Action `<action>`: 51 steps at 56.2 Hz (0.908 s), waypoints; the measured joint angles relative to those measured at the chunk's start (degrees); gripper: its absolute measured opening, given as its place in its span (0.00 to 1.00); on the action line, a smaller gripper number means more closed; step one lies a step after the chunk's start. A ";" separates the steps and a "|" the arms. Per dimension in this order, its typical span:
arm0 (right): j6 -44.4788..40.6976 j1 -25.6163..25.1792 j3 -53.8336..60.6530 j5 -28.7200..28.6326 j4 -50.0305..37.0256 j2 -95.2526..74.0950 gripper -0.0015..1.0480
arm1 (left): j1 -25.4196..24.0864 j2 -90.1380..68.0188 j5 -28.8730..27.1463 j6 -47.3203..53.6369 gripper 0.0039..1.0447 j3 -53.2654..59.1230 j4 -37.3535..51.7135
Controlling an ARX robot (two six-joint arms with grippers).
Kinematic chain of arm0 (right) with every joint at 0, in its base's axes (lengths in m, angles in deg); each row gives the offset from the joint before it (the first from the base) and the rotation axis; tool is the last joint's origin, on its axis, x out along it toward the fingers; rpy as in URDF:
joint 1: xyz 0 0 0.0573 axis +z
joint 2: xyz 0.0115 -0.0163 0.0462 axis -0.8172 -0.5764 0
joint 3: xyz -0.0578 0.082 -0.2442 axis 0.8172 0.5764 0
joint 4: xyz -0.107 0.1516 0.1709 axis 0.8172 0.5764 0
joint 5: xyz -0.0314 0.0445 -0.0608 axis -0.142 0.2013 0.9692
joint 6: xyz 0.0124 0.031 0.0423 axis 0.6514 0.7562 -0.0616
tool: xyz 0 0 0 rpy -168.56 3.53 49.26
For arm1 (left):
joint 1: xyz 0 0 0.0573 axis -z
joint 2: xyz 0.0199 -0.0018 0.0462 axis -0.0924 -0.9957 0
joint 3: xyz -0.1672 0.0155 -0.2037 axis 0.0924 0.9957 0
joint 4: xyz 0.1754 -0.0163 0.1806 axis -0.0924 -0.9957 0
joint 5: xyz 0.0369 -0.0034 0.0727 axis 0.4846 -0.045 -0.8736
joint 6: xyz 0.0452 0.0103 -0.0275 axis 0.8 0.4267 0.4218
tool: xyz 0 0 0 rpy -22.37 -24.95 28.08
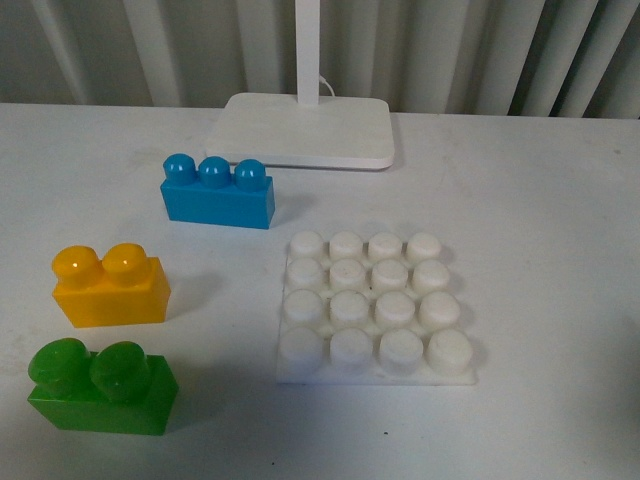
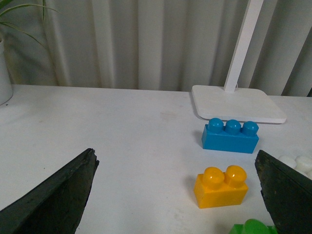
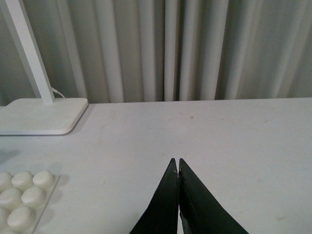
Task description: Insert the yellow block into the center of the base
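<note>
The yellow block (image 1: 108,286) stands on the table at the left, between the blue and green bricks; it also shows in the left wrist view (image 2: 221,187). The base (image 1: 374,306), a white plate with a 4x4 grid of studs, lies at the middle right with nothing on it; its corner shows in the right wrist view (image 3: 22,197). My left gripper (image 2: 175,158) is open and empty, its fingers (image 2: 53,200) spread wide, with the yellow block ahead near the far finger. My right gripper (image 3: 178,162) is shut and empty over bare table beside the base. Neither gripper shows in the front view.
A blue three-stud brick (image 1: 218,192) stands behind the yellow block, a green two-stud brick (image 1: 102,388) in front of it. A white lamp stand (image 1: 305,128) with a pole sits at the back. A plant pot (image 2: 4,78) stands at the table's far side.
</note>
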 joint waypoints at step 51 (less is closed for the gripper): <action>-0.11 0.00 -0.07 -0.07 13.66 13.44 0.64 | -1.40 -19.28 -1.11 1.62 0.94 -5.33 11.02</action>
